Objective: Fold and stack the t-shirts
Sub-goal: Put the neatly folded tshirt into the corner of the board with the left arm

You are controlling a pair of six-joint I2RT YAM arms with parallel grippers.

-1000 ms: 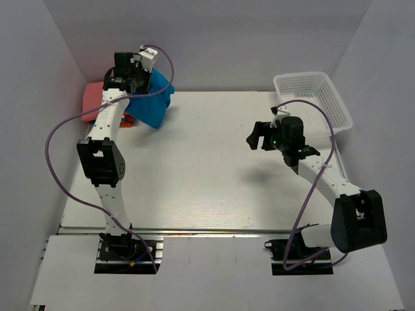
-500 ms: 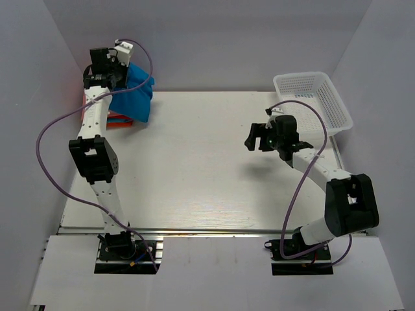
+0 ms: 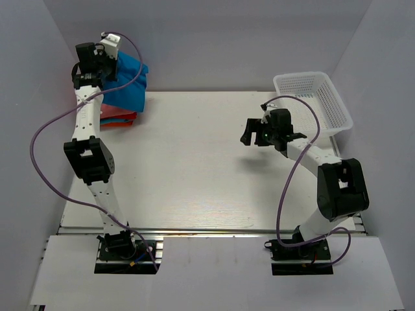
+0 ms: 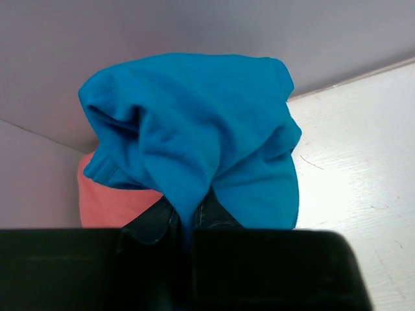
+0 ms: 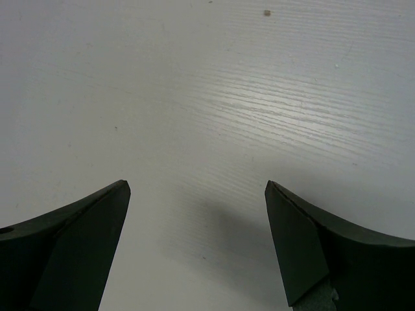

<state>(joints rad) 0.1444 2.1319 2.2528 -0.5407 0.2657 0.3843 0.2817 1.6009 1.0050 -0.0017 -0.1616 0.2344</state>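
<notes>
At far-left corner, left hand (image 4: 188, 219) pinching blue t-shirt (image 4: 194, 129)

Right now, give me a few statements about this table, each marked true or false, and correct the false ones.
1. The left fingers are shut on the blue shirt. True.
2. The blue shirt lies spread flat on the table. False: it hangs bunched from the left fingers by the folded stack.
3. The right fingers hold a shirt. False: they are open and empty over bare table.
4. The basket stands at the table's far right. True.
</notes>
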